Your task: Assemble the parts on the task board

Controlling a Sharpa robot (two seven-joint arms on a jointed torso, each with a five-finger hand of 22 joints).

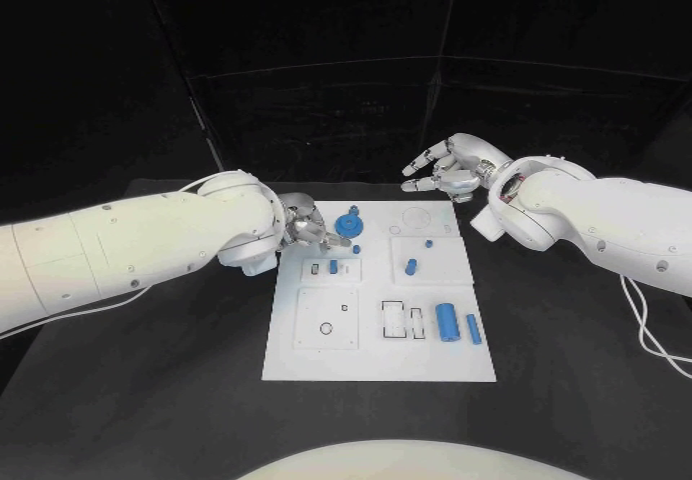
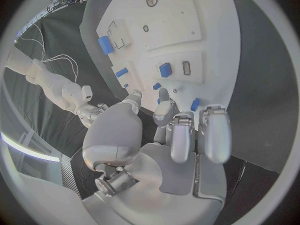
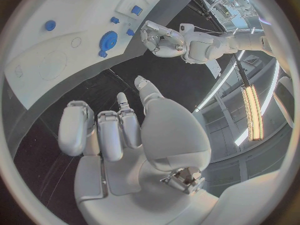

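- While our left hand [image 1: 306, 226] hovered at the far left corner of the task board [image 1: 378, 366], its fingers [image 2: 214, 130] were loosely curled side by side and, as far as we could tell, held nothing.
- Just beyond those fingertips sat the round blue gear-like part [image 1: 348, 222], standing on the board; we could not tell whether a fingertip touched it.
- Our right hand [image 1: 451, 166] hung above the bench [image 1: 173, 400] past the board's far right corner, fingers [image 3: 112, 132] spread and slack, gripping nothing, well apart from every part.
- Nearer to us than the left fingers lay a small blue block [image 1: 333, 267] in a recess, a short blue peg [image 1: 411, 266], a tiny blue piece [image 1: 428, 242], and two blue cylinders [image 1: 447, 322] side by side.
- We judged the step in hand to be moving the empty left hand past the round part, with most pieces not yet placed.
- Next, we judged, the left fingers would need to move away from that round part toward the small blue peg at the board's left edge.
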